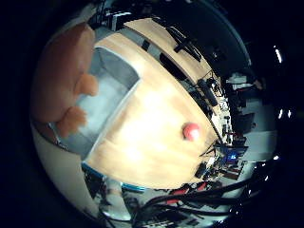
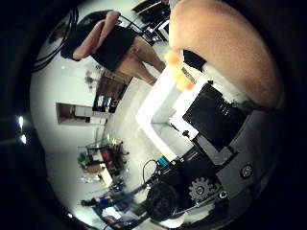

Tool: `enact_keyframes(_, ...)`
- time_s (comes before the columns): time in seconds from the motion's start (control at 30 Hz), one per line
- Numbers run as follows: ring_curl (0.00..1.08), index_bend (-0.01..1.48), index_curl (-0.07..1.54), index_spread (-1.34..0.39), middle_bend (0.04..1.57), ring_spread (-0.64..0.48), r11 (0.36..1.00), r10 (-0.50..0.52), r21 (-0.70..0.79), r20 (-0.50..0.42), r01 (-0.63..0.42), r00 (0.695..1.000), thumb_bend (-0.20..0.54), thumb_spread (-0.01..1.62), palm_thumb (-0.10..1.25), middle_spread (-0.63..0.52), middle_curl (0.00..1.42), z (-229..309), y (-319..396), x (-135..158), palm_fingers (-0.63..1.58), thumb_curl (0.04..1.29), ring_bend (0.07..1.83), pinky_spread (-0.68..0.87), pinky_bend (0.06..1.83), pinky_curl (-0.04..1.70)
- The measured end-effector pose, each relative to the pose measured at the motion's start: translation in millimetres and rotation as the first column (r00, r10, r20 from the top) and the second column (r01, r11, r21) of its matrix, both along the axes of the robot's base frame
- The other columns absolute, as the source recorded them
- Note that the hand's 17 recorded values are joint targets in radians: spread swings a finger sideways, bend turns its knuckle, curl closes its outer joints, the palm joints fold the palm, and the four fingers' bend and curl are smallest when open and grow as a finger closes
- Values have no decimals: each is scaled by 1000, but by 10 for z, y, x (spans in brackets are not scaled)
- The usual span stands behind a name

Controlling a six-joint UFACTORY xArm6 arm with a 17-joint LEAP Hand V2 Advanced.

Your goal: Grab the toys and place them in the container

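Note:
An orange-brown plush toy (image 1: 62, 71) fills the side of the little finger side palm view, close to the palm, above a grey container (image 1: 112, 95) that stands on a wooden table (image 1: 142, 142). A small red ball (image 1: 192, 131) lies on the table, away from the container. In the thumb side palm view the same plush toy (image 2: 230, 48) bulges large against my right hand (image 2: 206, 120), whose black and white fingers curl up to it.
More wooden desks (image 1: 176, 43) with dark equipment stand beyond the table. Cluttered gear and boxes (image 1: 223, 152) sit past the table's edge near the ball. The thumb side view shows room floor and shelves (image 2: 96, 91) far off.

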State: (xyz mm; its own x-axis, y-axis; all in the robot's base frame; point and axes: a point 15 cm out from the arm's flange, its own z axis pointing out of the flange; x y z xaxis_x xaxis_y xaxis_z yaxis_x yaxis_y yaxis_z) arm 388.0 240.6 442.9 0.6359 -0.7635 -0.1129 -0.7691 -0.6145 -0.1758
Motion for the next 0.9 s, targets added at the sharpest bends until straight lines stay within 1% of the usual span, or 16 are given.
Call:
enact_keyframes(0.17,467,199,760,-645,779,-381,1000,13,-4,-12,-13,1000,-13,985,1107,-448,637,-51,112,-49,1170,373,1154,-541,1096,480)
enact_keyframes(0.6,469,189,766,-648,769,-384,1000,28,-5,-13,-28,1000,-14,998,1110,-453,637,-150,204,-32,1163,376,1153,-545,1090,480)
enact_keyframes(0.63,470,191,767,-648,766,-383,999,31,-7,-13,-31,999,-33,998,1080,-454,637,-160,205,-27,1160,369,1155,-542,1087,481)
enact_keyframes(0.67,470,179,763,-647,761,-382,999,33,-9,-16,-33,999,-63,997,1009,-453,635,-172,203,-25,1135,352,1155,-541,1090,484)
enact_keyframes(0.7,469,153,753,-639,735,-384,999,37,-13,-22,-37,999,-111,998,869,-455,629,-196,201,-25,1052,322,1149,-543,1094,486)
enact_keyframes(0.73,466,138,744,-637,714,-384,999,40,-20,-31,-41,999,-141,994,773,-456,624,-224,190,-31,987,303,1139,-545,1093,485)
enact_keyframes(0.77,475,132,734,-620,650,-375,999,47,-26,-36,-48,998,-160,971,568,-451,612,-244,182,-33,781,266,1129,-551,1078,494)
enact_keyframes(0.8,483,143,736,-612,629,-371,998,55,-36,-39,-57,998,-154,962,510,-443,611,-274,165,-29,685,257,1124,-535,1063,501)
enact_keyframes(0.83,475,168,738,-605,600,-360,997,63,-43,-41,-65,997,-163,945,429,-424,603,-298,158,-23,494,246,1080,-491,1001,493)
enact_keyframes(0.87,482,219,753,-590,588,-330,996,72,-47,-43,-74,996,-136,920,349,-388,603,-319,154,-18,309,238,1033,-409,906,496)
enact_keyframes(0.9,460,211,730,-579,556,-288,995,82,-49,-45,-85,996,-121,891,265,-347,584,-339,153,-16,189,232,960,-303,858,487)
